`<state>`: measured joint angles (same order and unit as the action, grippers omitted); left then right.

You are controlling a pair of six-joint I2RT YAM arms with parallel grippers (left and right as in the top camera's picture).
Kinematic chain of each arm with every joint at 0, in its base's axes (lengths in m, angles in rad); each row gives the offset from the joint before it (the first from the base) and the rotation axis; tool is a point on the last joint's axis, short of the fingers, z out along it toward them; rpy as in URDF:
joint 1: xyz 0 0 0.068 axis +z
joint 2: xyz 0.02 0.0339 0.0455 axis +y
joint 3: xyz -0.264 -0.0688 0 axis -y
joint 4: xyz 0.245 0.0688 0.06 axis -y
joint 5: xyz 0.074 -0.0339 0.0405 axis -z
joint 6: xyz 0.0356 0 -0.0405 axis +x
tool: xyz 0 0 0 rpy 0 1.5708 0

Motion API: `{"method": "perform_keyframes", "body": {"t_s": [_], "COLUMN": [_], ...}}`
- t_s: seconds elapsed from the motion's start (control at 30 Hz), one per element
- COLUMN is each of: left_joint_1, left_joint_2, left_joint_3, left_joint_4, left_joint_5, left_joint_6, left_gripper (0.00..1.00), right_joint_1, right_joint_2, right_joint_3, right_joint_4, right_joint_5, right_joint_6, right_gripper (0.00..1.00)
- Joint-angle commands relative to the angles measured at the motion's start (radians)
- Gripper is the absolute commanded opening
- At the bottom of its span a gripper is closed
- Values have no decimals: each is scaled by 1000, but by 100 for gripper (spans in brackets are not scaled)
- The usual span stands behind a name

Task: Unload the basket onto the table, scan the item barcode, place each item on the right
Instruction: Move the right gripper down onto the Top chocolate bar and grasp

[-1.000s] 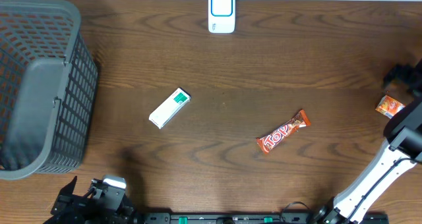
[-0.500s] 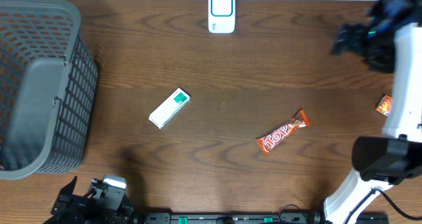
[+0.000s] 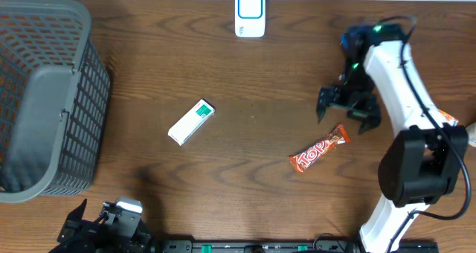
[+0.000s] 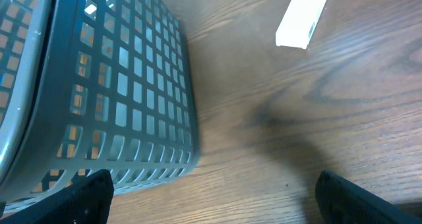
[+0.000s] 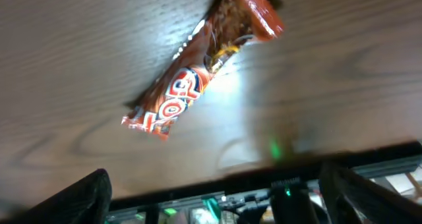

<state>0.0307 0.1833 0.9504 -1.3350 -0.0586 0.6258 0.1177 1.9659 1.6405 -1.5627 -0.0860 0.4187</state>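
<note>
A white scanner with a blue face (image 3: 250, 13) stands at the table's far edge. An orange-red candy bar (image 3: 320, 150) lies right of centre, also in the right wrist view (image 5: 198, 79). My right gripper (image 3: 348, 110) hovers just beyond and to the right of the bar, open and holding nothing; its dark fingertips (image 5: 72, 197) frame the table's front edge. A white and green box (image 3: 191, 121) lies left of centre, also in the left wrist view (image 4: 303, 16). My left gripper (image 4: 214, 201) sits at the front left, open and empty.
A large grey mesh basket (image 3: 44, 97) fills the left side and stands close to the left gripper (image 4: 99, 85). A small orange packet (image 3: 448, 117) lies at the right edge, partly behind the right arm (image 3: 401, 82).
The right arm has swung from the table's right edge, through the far right corner, to above the candy bar. The left arm and the items have not moved.
</note>
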Motion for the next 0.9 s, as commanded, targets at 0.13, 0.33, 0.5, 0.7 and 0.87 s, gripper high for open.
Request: {"method": "perform_keyframes", "body": {"t_s": [0.13, 0.33, 0.5, 0.7, 0.87], "left_joint_1": [-4, -4, -4, -4, -4], "left_joint_2": [-1, -1, -1, -1, -1], "left_joint_3": [3, 3, 3, 3, 3], "left_joint_4": [0, 0, 0, 0, 0], "left_joint_5": [-5, -5, -5, -5, -5], "left_joint_6": [2, 2, 2, 2, 2], "left_gripper": [98, 98, 98, 98, 98], "right_joint_1": [14, 14, 14, 14, 12], "right_joint_2": [1, 1, 2, 2, 2], "right_joint_3": [-266, -395, -458, -462, -449], "right_joint_4": [191, 356, 429, 472, 470], "right_joint_5": [13, 13, 13, -3, -6], "right_joint_6": [121, 130, 180, 225, 225], "right_gripper": [73, 71, 73, 74, 75]}}
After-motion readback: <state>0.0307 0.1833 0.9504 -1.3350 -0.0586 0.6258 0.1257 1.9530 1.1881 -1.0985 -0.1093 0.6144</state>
